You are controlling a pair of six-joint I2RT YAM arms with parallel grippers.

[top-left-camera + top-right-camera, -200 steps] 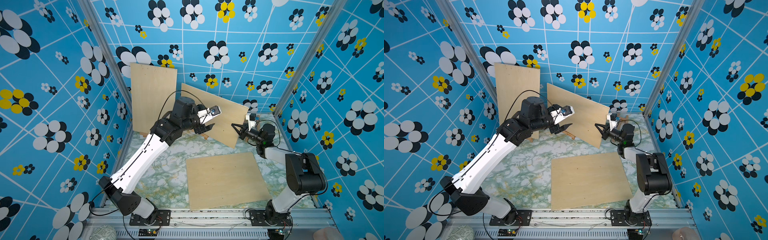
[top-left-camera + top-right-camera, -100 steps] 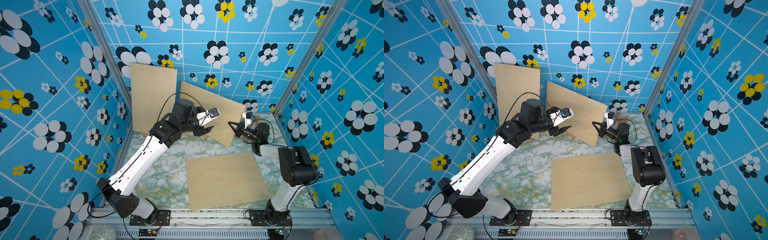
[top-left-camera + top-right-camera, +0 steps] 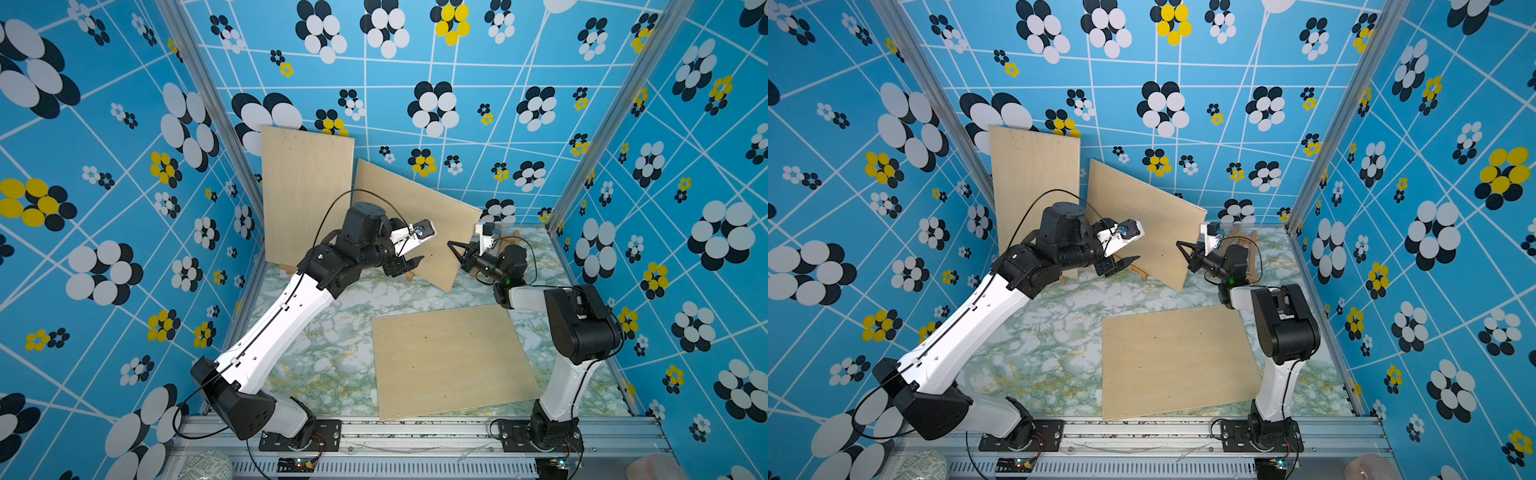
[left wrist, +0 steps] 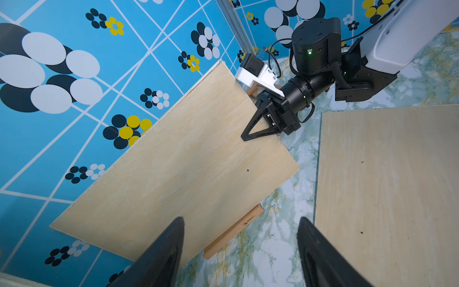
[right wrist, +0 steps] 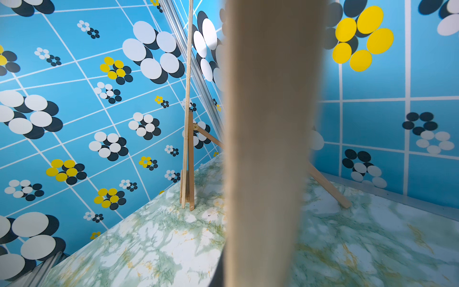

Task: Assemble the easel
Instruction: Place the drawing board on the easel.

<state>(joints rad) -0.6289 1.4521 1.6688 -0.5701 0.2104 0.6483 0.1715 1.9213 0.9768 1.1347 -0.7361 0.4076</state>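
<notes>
Marble table [image 3: 332, 353] — flat panel [image 3: 453, 361] nearby; tilted panel [image 3: 415, 216] apparently screens easel [image 4: 233, 231].

Tilted board [image 3: 399, 195] bars the back; tabletop [image 3: 345, 328] before it lies open

— Bright, even light; the blue flowered walls [image 3: 104, 208] look palest high up.
— Faint, soft shadows on the green-veined marble desk [image 3: 332, 353]. Wall lines bow near the edges in both top views.
— In the right wrist view the pale plywood board [image 5: 270, 149] is a close blur.
</notes>
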